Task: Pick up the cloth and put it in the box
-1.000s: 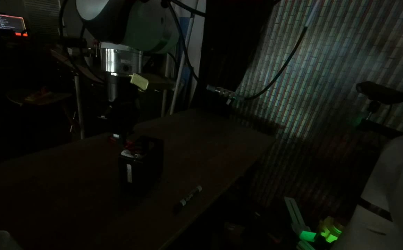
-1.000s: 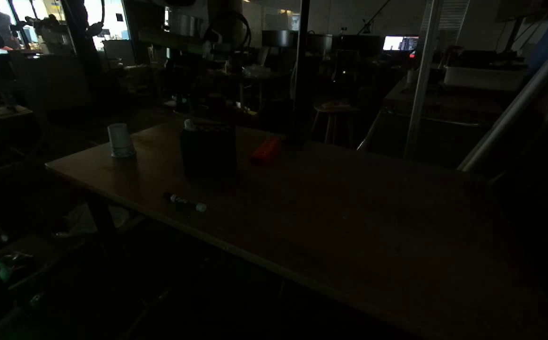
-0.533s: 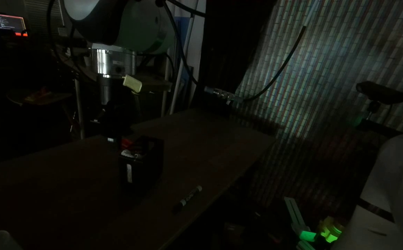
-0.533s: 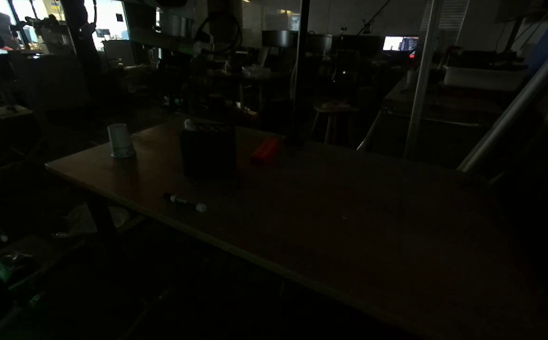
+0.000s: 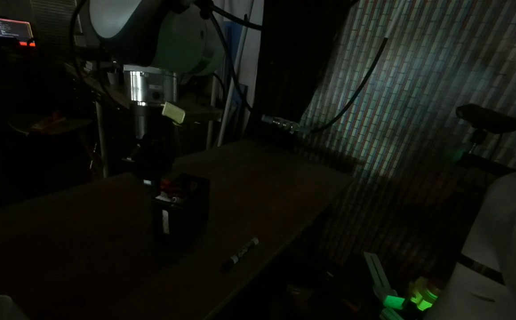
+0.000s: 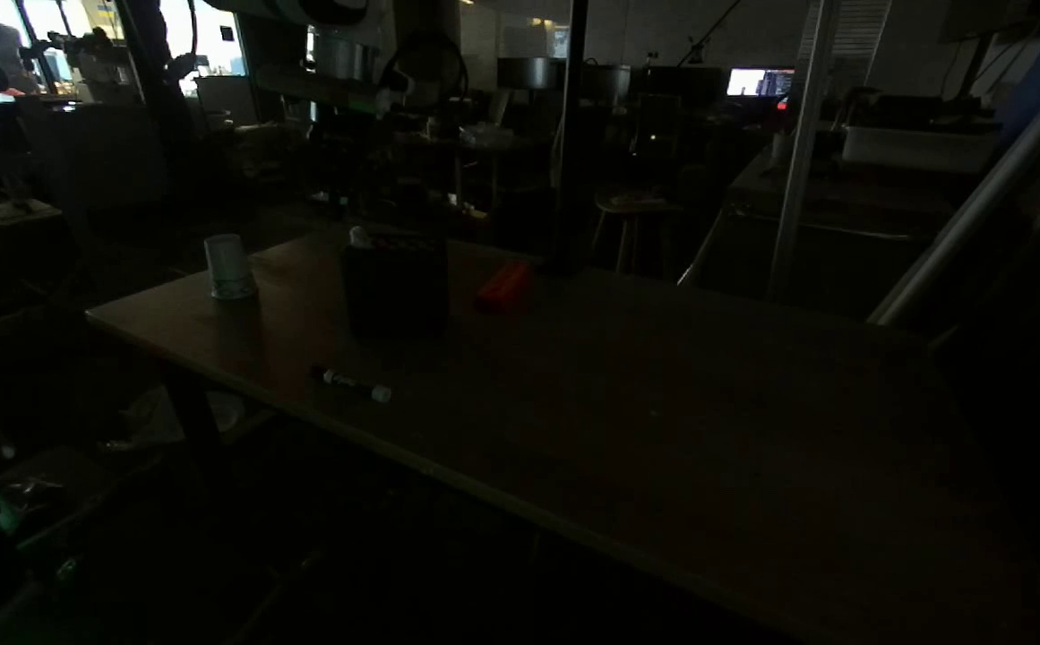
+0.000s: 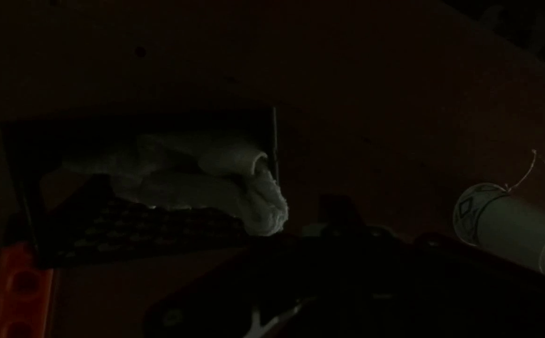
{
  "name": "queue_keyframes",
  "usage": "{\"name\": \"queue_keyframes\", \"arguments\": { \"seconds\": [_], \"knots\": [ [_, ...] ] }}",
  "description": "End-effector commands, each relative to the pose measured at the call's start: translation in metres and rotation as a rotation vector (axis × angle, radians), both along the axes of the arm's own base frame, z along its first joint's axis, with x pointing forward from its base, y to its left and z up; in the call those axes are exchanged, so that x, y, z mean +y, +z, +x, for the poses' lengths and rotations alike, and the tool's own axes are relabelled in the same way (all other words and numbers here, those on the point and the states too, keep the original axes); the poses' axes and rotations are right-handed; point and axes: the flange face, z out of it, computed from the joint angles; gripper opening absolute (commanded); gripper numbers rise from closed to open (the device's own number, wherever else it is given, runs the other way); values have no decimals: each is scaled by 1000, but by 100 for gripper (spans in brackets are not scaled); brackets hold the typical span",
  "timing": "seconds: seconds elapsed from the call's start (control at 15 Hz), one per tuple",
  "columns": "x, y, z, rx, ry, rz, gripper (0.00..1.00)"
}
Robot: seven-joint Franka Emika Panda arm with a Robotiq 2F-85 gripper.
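The whitish cloth (image 7: 183, 188) lies crumpled in the open top of the black box (image 7: 159, 230), one end bulging over the box's corner nearest my gripper. In both exterior views the cloth (image 5: 165, 198) (image 6: 358, 236) shows as a small pale patch at the top of the box (image 5: 182, 224) (image 6: 394, 291). My gripper (image 7: 340, 204) points down beside that corner, apart from the cloth in the wrist view. Its fingers look drawn together into one narrow dark tip with nothing visible between them. In an exterior view the gripper (image 5: 154, 191) is very dark, at the box's rim.
A red slotted block (image 6: 503, 287) lies beside the box and shows in the wrist view (image 7: 23, 286). A pale cup (image 6: 230, 267) stands on the table (image 6: 663, 430). A marker (image 5: 242, 252) lies near the table edge. The scene is very dark.
My gripper moved a little left in an exterior view, then slightly back right and lower. The box, cloth, red block, marker and cup have not moved.
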Motion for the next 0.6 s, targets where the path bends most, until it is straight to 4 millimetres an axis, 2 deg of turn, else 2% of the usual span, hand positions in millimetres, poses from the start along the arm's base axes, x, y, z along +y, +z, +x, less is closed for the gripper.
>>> {"name": "queue_keyframes", "arguments": {
  "seconds": [0.0, 0.53],
  "knots": [
    [-4, -1, 8, -9, 5, -7, 0],
    [-22, -9, 22, -9, -5, -22, 0]
  ]
}}
